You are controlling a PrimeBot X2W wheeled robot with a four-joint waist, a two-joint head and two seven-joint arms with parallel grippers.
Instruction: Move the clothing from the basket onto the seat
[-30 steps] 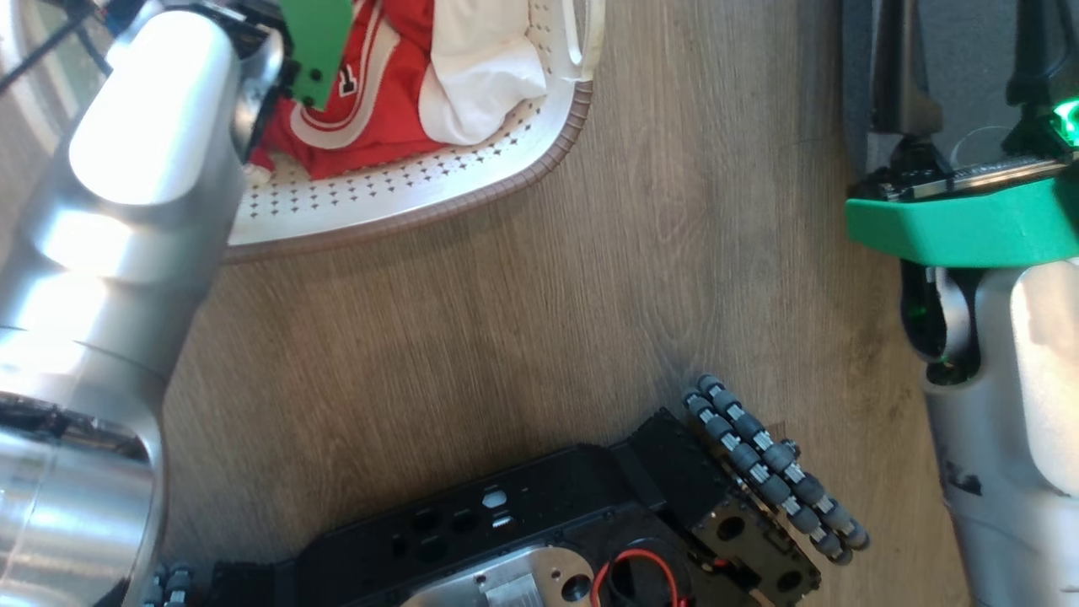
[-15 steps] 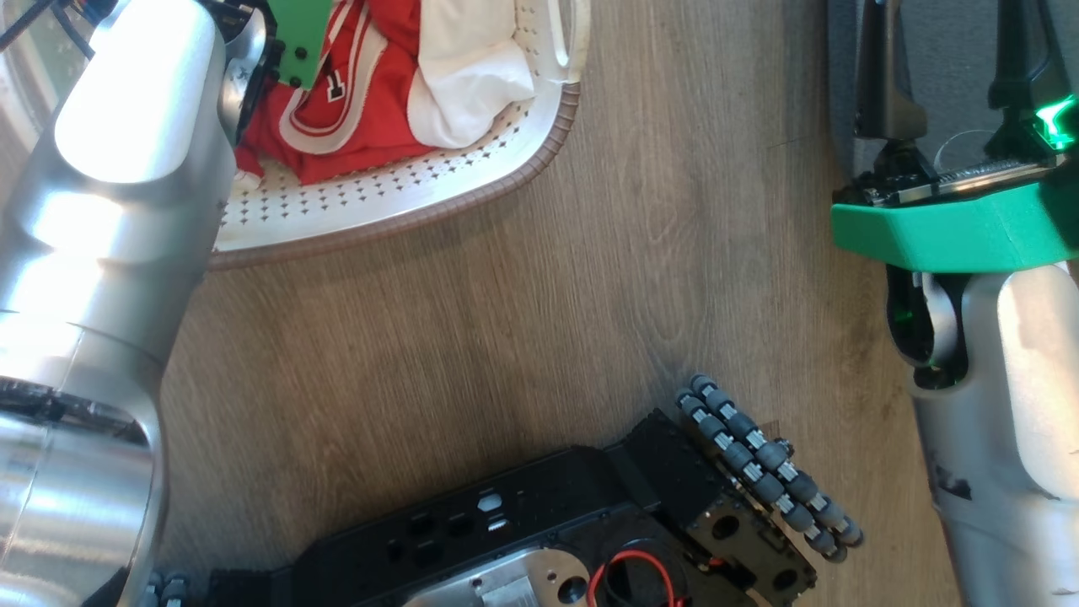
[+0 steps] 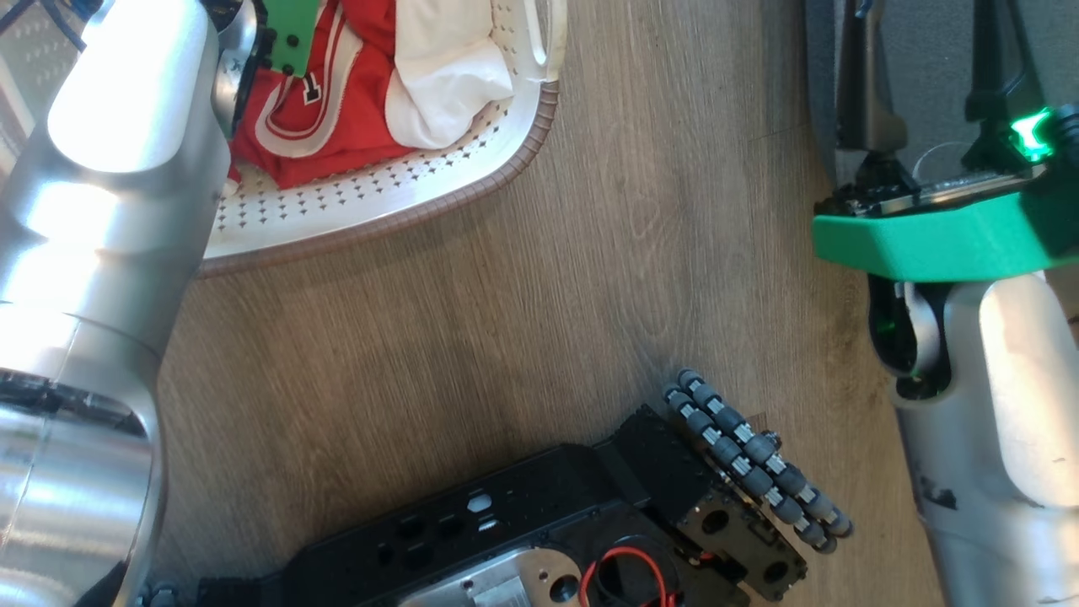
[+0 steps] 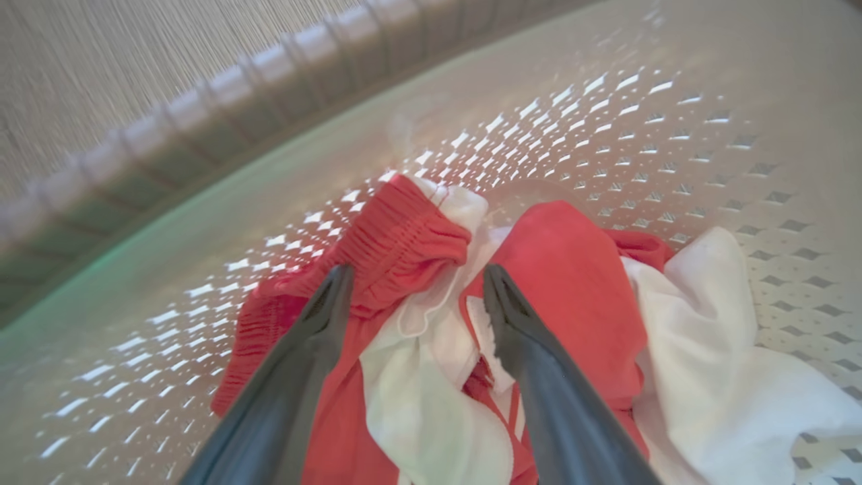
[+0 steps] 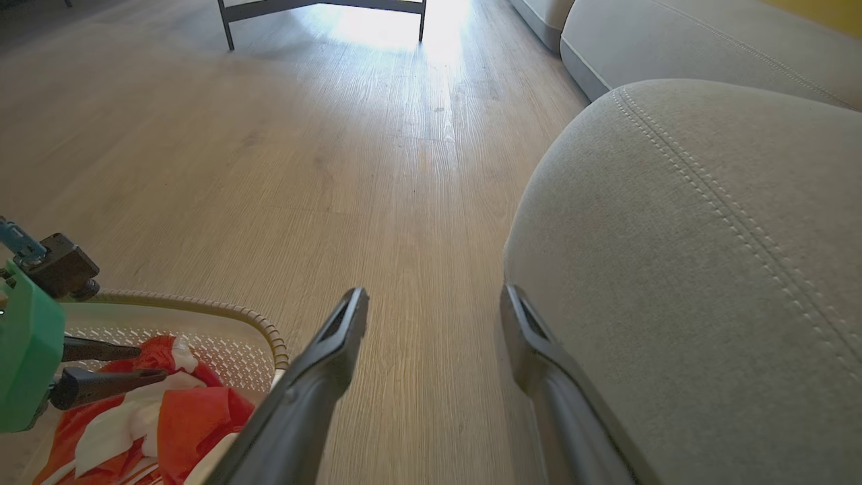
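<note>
Left gripper (image 4: 415,273): fingers spread wide, down in the basket (image 4: 606,121), straddling a bunched red waistband and a white fold of the clothing (image 4: 404,229). Nothing is clamped, and I cannot tell if the tips touch the cloth. All the clothing lies heaped in the basket; none is on the seat (image 5: 673,236).

Right gripper (image 5: 434,293): fingers wide and empty, over the floor (image 5: 337,135) just beside the seat's rounded edge.

Risks (judgement only):
- Closing here may catch only a thin fold or trim, and soft cloth could slip out on the lift.
- Red and white pieces are tangled, so one pull may drag several up and shed one on the floor.
- The basket looks light, so snagged cloth could tip or drag it.
- Tips driven too deep could jam in the perforated wall.

Room: the basket wall rises near the tips, so lift straight up before swinging. There is open floor between basket and seat, but the right arm stands in that path. Release well in from the rounded edge, or the cloth may slide off.
</note>
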